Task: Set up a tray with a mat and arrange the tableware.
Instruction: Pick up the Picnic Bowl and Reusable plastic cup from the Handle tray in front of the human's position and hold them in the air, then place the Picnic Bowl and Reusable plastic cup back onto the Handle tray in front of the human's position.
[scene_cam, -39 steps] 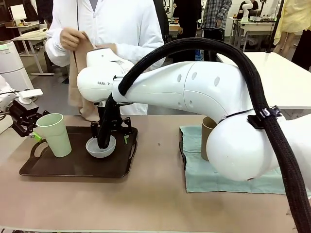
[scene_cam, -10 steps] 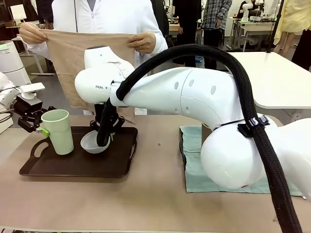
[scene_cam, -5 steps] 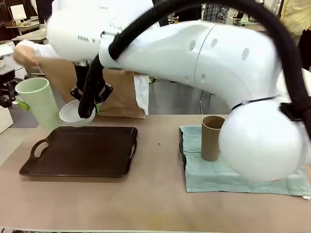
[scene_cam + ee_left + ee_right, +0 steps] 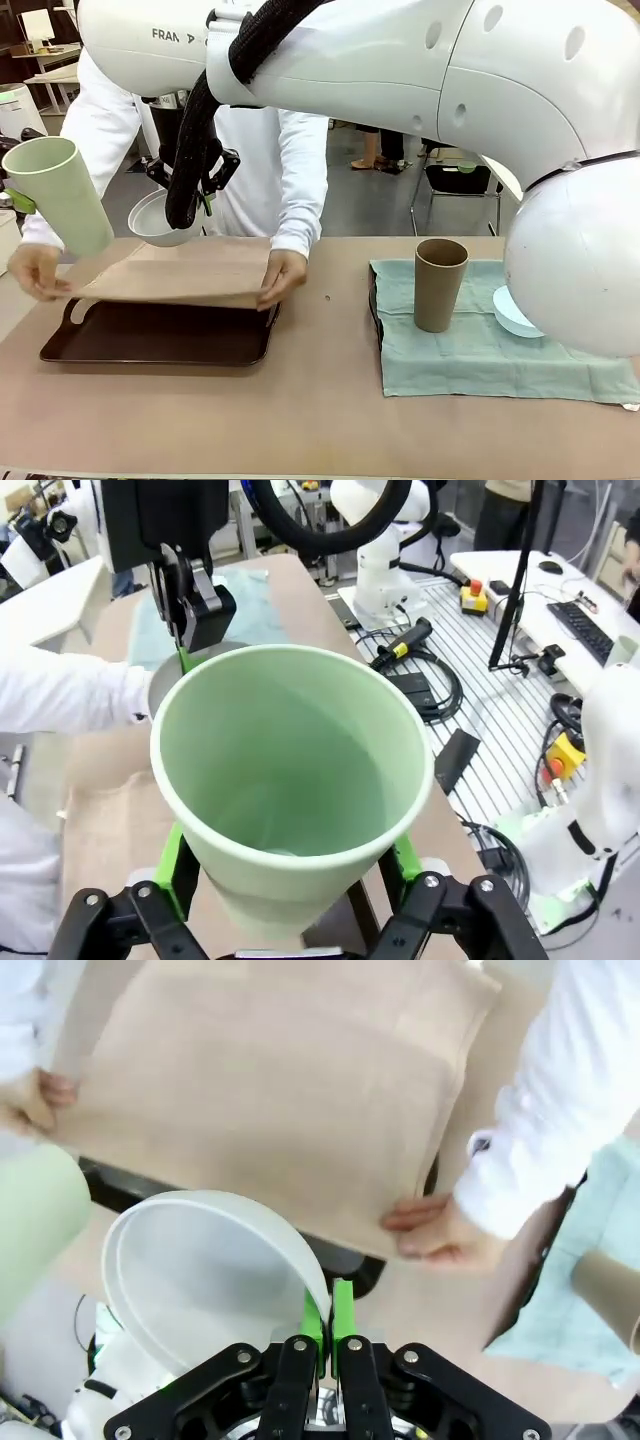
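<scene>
The mat (image 4: 180,272) covers the far part of the tray (image 4: 160,335), hiding its rim at 12 o'clock. The light blue bowl (image 4: 510,310) sits half hidden behind the right arm's bulk at 3 o'clock. In the left wrist view the pale green cup (image 4: 290,780) hides the left gripper's (image 4: 290,875) fingers (image 4: 175,865) almost wholly. The teal cloth (image 4: 480,355) runs under that arm, its right end cut off.

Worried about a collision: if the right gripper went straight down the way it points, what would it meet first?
Probably the mat the person is spreading over the tray; the right gripper, pinching the white bowl, looks straight down onto it.
</scene>
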